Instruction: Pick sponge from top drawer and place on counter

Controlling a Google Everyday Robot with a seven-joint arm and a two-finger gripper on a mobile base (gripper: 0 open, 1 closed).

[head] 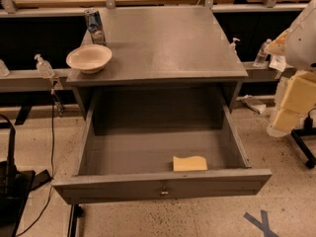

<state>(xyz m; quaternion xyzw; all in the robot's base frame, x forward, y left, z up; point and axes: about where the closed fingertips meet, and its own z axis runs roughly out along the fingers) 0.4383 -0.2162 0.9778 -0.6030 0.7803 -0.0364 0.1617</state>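
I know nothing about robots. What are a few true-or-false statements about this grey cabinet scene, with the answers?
The sponge lies in the open top drawer. True.
The sponge sits at the drawer's back left corner. False: it is near the front, right of centre.
A bowl stands on the counter. True.
The gripper is holding the sponge. False: it is off to the right of the drawer, apart from the sponge.

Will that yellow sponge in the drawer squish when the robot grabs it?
The sponge looks like foam, so it would probably squish and bend. It is thin and small, so likely very light. Lying flat in the drawer, it shouldn't roll. The gripper is at the picture's right, outside the drawer.
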